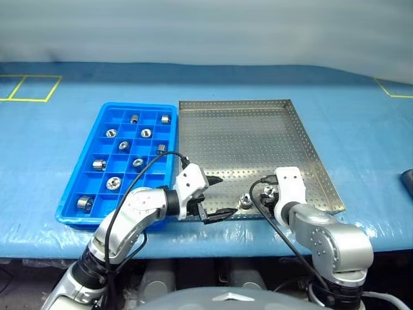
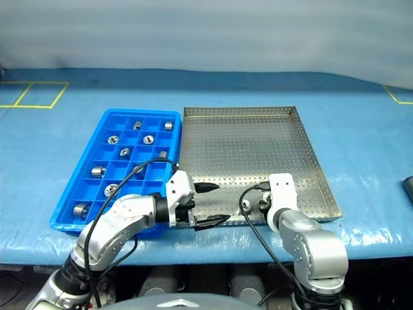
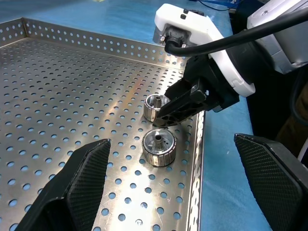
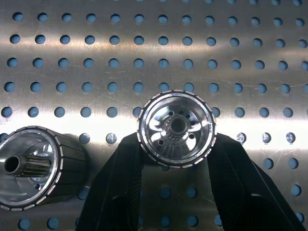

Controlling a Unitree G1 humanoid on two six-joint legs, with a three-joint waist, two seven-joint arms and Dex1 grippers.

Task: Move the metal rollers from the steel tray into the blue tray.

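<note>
Two shiny silver metal rollers left on the large flat perforated steel tray point(image 1: 245, 139), both near its front rim, toward the right front corner.

Right gripper point(image 4: 175, 159) clenched on one roller point(image 4: 176, 129): black fingers point(image 4: 120, 192) pressed against its ribbed flanks on both sides. Roller's axis pointing back along the gripper toward the wrist camera, hollow end face and central bore in plain view, perforated floor behind it. In the left wrist view same roller point(image 3: 156, 107) standing with open face up, held low at the tray floor; lifted or touching cannot be told.

Second roller point(image 3: 159, 147) just beside the first, free of any finger, standing on the floor with bore upward, axis vertical. In the right wrist view point(image 4: 33, 174) seen at a slant, splined bore visible.

Left gripper point(image 1: 215, 197) released, jaws spread wide, hovering at the tray's front rim beside the loose roller, pointing toward the right gripper. Textured pads point(image 3: 82, 178) well apart, nothing between them.

Bright blue rectangular plastic tray with square compartments point(image 1: 71, 210) lying against the steel tray's left side. Ten rollers seated there, one per compartment, e.g. point(image 1: 113, 183) face up, point(image 1: 84, 204) on its side.
</note>
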